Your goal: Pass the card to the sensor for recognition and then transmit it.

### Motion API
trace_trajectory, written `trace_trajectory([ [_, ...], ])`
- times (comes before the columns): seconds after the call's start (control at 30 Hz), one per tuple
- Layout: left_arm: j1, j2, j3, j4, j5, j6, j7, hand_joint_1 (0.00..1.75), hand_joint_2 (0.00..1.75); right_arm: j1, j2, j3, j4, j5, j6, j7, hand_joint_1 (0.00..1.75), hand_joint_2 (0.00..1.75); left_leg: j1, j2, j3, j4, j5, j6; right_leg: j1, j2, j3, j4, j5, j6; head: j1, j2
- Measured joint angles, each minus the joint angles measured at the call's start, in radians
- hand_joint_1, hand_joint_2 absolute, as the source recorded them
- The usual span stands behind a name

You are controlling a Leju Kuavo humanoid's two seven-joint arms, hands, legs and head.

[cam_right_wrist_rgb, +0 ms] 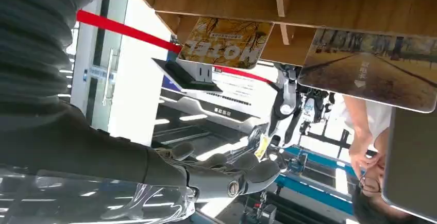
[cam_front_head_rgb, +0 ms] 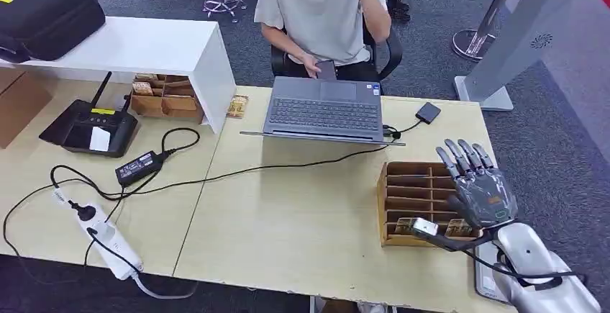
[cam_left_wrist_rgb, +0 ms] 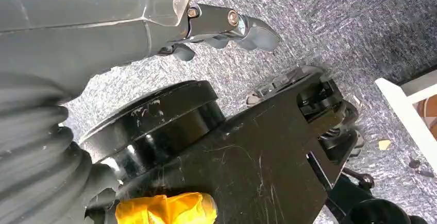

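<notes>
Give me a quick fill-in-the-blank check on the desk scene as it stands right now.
1. The right hand hovers over the wooden card ____, holding nothing.
2. Cards sit in the organizer's slots ____ to the robot.
3. The laptop lies open in front of a seated ____.
4. The black card reader sits on the robot's ____ side of the desk.

Missing words: organizer; nearest; person; right
</notes>
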Motion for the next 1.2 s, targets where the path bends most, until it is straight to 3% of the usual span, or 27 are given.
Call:
trace_trajectory([
  [0.13, 0.0, 0.0, 0.0, 0.0, -0.002, 0.0, 0.0, 0.0, 1.75, 0.0, 0.0, 0.0, 0.0, 0.0, 0.0, -0.002, 0.0, 1.75, 0.0, 0.0, 0.0, 0.0, 0.0, 0.0, 0.0, 0.0, 0.0, 0.0, 0.0, 0.0, 0.0, 0.0],
  [0.17, 0.0, 0.0, 0.0, 0.0, -0.002, 0.0, 0.0, 0.0, 1.75, 0.001, 0.0, 0.0, 0.0, 0.0, 0.0, -0.002, 1.75, 1.75, 0.0, 0.0, 0.0, 0.0, 0.0, 0.0, 0.0, 0.0, 0.0, 0.0, 0.0, 0.0, 0.0, 0.0],
  [1.2, 0.0, -0.001, 0.008, 0.0, -0.009, 0.002, 0.0, 0.0, 1.75, 0.016, 0.0, -0.013, 0.005, -0.061, 0.002, -0.037, 1.75, 1.75, 0.0, 0.0, 0.0, 0.0, 0.0, 0.0, 0.0, 0.0, 0.0, 0.0, 0.0, 0.0, 0.0, 0.0],
])
